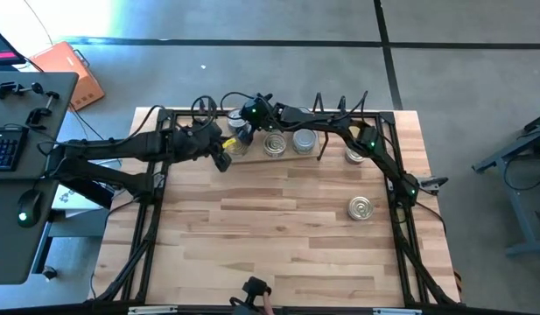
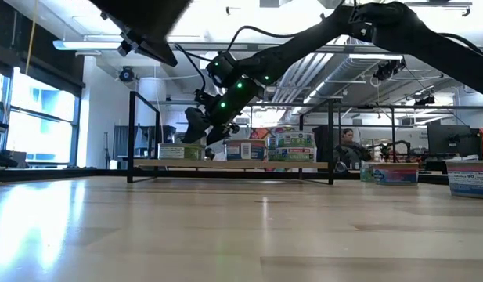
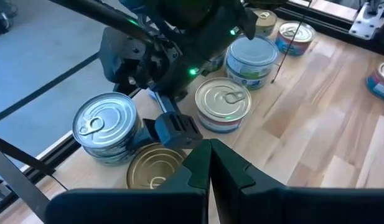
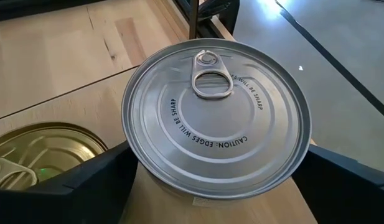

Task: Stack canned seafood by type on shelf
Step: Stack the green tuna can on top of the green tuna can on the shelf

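Note:
The shelf [image 2: 304, 165] stands along the table's far edge with several tins on its board. At its left end stands a silver-topped tin [image 4: 216, 118] [image 3: 104, 124], with a gold-topped tin [image 4: 42, 152] [image 3: 155, 167] beside it. My right gripper [image 1: 243, 133] reaches in from the right, open. Its fingers [image 4: 86, 180] stand on either side of the silver-topped tin, below its lid. My left gripper [image 3: 209, 168] [image 1: 221, 159] hangs shut and empty just in front of the shelf's left end, above the gold-topped tin.
More tins sit along the shelf: a gold-topped one [image 3: 224, 102] and a blue-labelled one [image 3: 252, 59]. Three tins [image 1: 355, 156] [image 1: 361, 208] lie on the table to the right of the shelf. Black frame bars edge the table. A person [image 2: 347, 145] sits in the room behind.

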Robot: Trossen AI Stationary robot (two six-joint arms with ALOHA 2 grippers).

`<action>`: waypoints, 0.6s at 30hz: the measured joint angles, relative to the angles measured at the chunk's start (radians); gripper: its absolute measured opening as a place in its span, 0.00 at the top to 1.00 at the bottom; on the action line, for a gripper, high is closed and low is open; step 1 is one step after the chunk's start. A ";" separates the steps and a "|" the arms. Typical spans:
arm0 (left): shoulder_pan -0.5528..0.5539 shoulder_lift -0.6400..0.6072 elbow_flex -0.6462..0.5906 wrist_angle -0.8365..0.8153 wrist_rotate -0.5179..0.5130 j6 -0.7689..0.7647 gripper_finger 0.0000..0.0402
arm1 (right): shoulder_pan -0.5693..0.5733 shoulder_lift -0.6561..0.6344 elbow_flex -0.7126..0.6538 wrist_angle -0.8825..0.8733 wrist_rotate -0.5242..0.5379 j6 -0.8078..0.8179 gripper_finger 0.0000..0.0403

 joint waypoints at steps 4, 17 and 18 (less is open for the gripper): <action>-0.009 0.000 0.000 -0.001 0.000 0.001 1.00 | 0.000 0.001 0.000 0.008 -0.002 -0.003 0.03; -0.036 0.000 0.000 -0.013 0.000 0.001 1.00 | 0.000 -0.015 -0.002 -0.027 -0.008 0.012 0.01; -0.036 0.000 0.000 -0.014 0.000 0.001 1.00 | 0.000 -0.015 -0.002 -0.035 -0.008 0.003 0.01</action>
